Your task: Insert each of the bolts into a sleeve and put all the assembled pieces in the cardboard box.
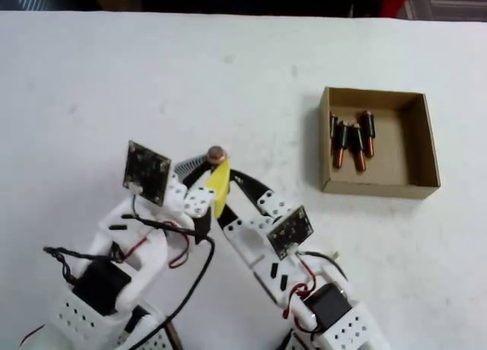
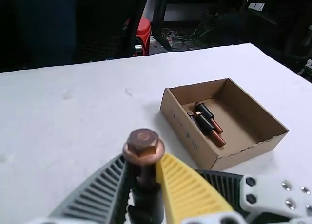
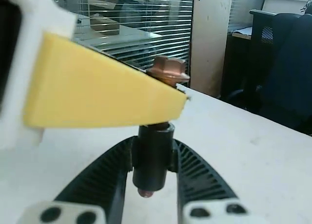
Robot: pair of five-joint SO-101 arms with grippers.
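Copper bolt (image 2: 143, 145) seated in black sleeve (image 3: 152, 156); left fingers (image 2: 180, 185) clamped on bolt, right fingers (image 3: 195, 170) clamped on sleeve. On desk (image 1: 114, 76): cardboard box (image 1: 424, 141) holding assembled pieces (image 1: 351, 141).

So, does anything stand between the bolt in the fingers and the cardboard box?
Nothing visible does. Only bare table lies between the bolt, held by the left gripper with its sleeve in the right gripper, and the open cardboard box. Assembled pieces lie inside it.

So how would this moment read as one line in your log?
left jaws: shut on bolt | right jaws: shut on sleeve | bolt: through sleeve | cardboard box: holds assembled pieces
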